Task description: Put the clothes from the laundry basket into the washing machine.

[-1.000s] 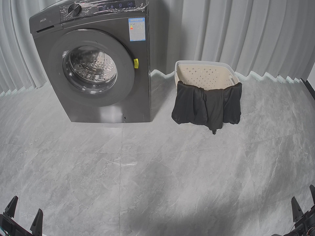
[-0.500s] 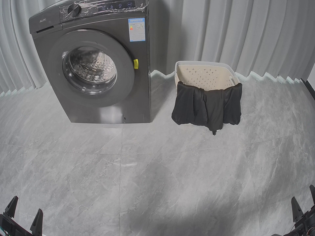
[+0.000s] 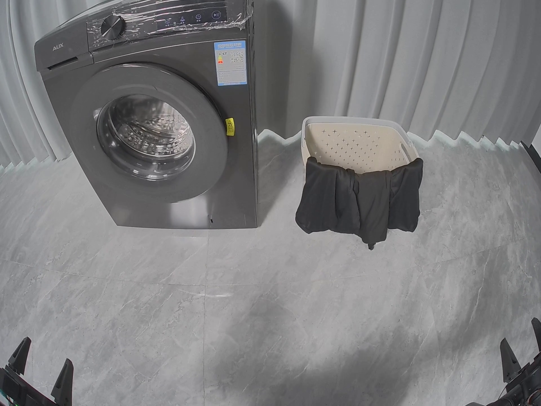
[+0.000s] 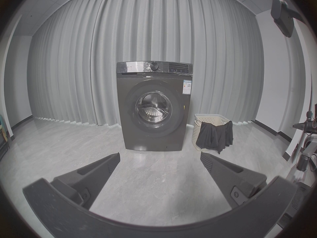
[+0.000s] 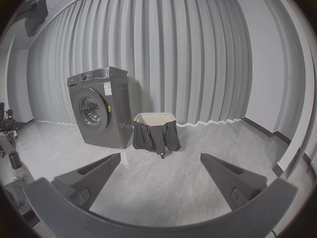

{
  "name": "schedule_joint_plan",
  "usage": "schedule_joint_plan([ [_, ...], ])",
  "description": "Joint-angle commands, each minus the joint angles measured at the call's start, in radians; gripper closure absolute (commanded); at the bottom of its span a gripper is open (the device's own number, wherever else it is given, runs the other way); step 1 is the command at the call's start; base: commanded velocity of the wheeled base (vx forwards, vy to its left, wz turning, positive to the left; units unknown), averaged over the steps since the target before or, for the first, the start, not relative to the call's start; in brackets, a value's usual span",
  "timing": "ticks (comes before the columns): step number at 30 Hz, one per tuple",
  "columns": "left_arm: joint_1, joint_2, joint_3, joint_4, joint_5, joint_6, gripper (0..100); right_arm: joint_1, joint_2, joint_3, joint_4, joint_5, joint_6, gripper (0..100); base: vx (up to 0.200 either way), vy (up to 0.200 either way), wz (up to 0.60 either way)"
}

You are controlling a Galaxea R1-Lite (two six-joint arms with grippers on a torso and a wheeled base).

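Left end effector (image 3: pixel 44 362): released, fingers spread, grasping nothing. It hangs low on my left over the grey marbled tile floor (image 3: pixel 282 322).
Right end effector (image 3: pixel 519 336): released, fingers spread, grasping nothing. It hangs low on my right.
Task item: the black fabric garment (image 3: pixel 360 201) is draped over the near rim of the cream perforated plastic laundry basket (image 3: pixel 360 121). It hangs down the outer wall, well apart from both end effectors.
Basket position: on the floor just beside the dark grey front-loading washing machine (image 3: pixel 169 210), on the machine's right.
Machine state: the round glass door (image 3: pixel 146 136) appears closed, and the drum shows through it.
Backdrop: a pleated white curtain (image 3: pixel 394 46) hangs behind both items.
Change: over the last second the whole head view shifts. Machine and basket now sit lower and slightly larger, and their spacing is unchanged. My camera has moved, not the items. Both end effectors keep their places at the bottom of the view.
Meaning for task: I judge this to be the approach phase. Nothing is loaded yet.
Next requirement: close the remaining distance. The door probably needs opening before the garment goes in.
Risk: the garment is limp and may snag on the basket rim when lifted.
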Motion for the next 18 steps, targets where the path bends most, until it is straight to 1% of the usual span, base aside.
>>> schedule_joint_plan([
  [1,-0.001,-0.018,0.016,0.0,0.0,0.0,0,0.0,-0.016,0.018,0.0,0.0,0.0,0,0.2,0.0,0.0],
  [11,0.001,-0.018,0.016,0.0,0.002,0.003,0,0.0,-0.016,0.018,0.0,0.0,0.0,0,0.2,0.0,0.0],
  [18,0.001,-0.018,0.016,0.0,0.002,0.003,0,0.0,-0.016,0.018,0.0,0.0,0.0,0,0.0,0.0,0.0],
])
